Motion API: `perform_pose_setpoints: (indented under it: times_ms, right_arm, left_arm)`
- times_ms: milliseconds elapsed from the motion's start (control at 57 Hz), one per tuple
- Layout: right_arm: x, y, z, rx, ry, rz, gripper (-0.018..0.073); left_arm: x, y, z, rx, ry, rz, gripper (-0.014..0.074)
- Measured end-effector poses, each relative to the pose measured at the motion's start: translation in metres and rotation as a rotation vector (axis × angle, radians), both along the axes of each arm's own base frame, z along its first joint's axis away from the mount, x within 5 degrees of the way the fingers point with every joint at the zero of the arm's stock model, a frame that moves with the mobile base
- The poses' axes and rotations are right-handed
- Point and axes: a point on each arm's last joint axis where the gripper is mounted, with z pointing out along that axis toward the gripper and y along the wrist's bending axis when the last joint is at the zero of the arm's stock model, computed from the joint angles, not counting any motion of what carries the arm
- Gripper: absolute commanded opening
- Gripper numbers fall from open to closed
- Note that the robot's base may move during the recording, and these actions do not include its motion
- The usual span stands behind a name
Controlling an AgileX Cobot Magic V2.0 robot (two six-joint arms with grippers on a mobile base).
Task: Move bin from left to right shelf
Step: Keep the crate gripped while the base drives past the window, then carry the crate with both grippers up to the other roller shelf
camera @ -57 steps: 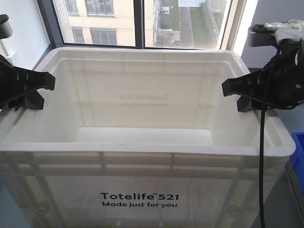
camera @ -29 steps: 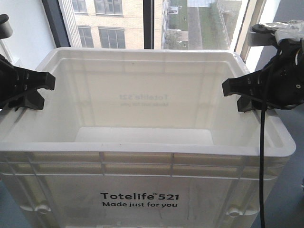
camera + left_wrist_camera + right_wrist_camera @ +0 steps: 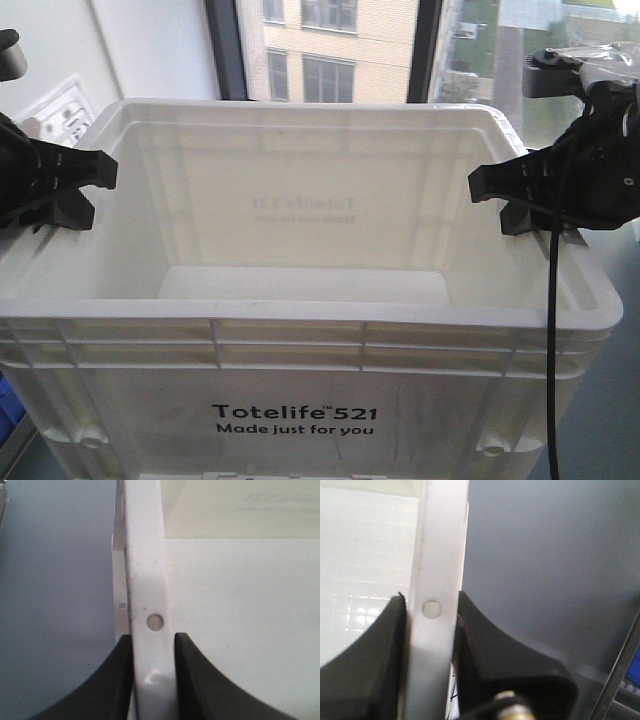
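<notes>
A large white bin [image 3: 300,330], empty and marked "Totelife 521", fills the front view. My left gripper [image 3: 78,192] is shut on the bin's left rim; in the left wrist view its black fingers [image 3: 115,680] clamp the white rim [image 3: 147,580] from both sides. My right gripper [image 3: 505,200] is shut on the bin's right rim; in the right wrist view its fingers [image 3: 485,650] squeeze the rim [image 3: 437,555]. The bin hangs level between the two arms. Only the edge of a shelf is in view.
A window [image 3: 330,50] with dark frames and a building outside stands behind the bin. A white wall with a socket plate [image 3: 60,105] is at the back left. Something blue [image 3: 8,400] shows at the lower left. Grey floor [image 3: 545,555] lies below.
The background has slid to the right: the window moved right, the white wall came in at the left, and a blue thing left the right edge. Bin and grippers keep their places.
</notes>
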Motion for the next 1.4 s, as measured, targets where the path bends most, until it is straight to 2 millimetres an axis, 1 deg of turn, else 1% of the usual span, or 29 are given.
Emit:
perform_pose_setpoints:
  times_ms: [1403]
  right_arm:
    - [0.0000,0.0002,0.0000,0.003,0.000,0.000,0.0000]
  left_arm:
    - [0.0000,0.0003,-0.0001,0.003,0.000,0.000,-0.0006]
